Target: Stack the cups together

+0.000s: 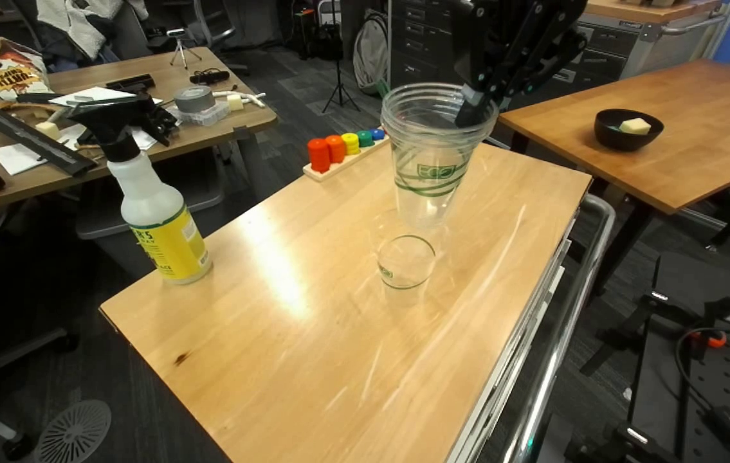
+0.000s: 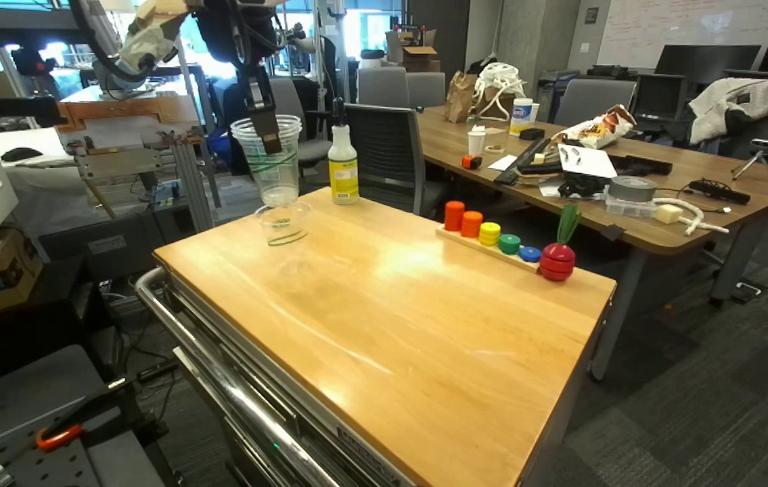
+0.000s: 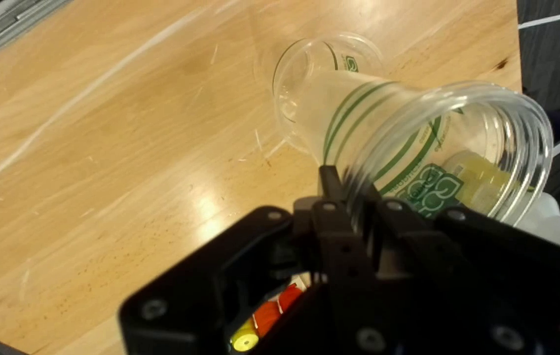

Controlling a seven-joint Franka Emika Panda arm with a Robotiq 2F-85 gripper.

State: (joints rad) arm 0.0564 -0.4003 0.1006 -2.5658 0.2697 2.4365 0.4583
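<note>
A nested stack of several clear cups (image 1: 432,170) hangs from my gripper (image 1: 473,109). The stack also shows in an exterior view (image 2: 280,179) and in the wrist view (image 3: 398,123). The gripper is shut on the cup wall at the rims, with one finger inside; it also shows in an exterior view (image 2: 266,138) and in the wrist view (image 3: 351,190). A single clear cup (image 1: 405,280) stands upright on the wooden top, also in an exterior view (image 2: 287,230) and the wrist view (image 3: 329,56). The stack's base is at about that cup's rim; I cannot tell whether they touch.
A yellow-labelled spray bottle (image 1: 168,231) stands near the wooden top's (image 1: 313,360) edge. A colored ring toy (image 2: 490,237) and a red toy with green leaves (image 2: 557,262) sit along another edge. A metal rail (image 1: 570,328) runs along one side. A black bowl (image 1: 628,136) is on another table.
</note>
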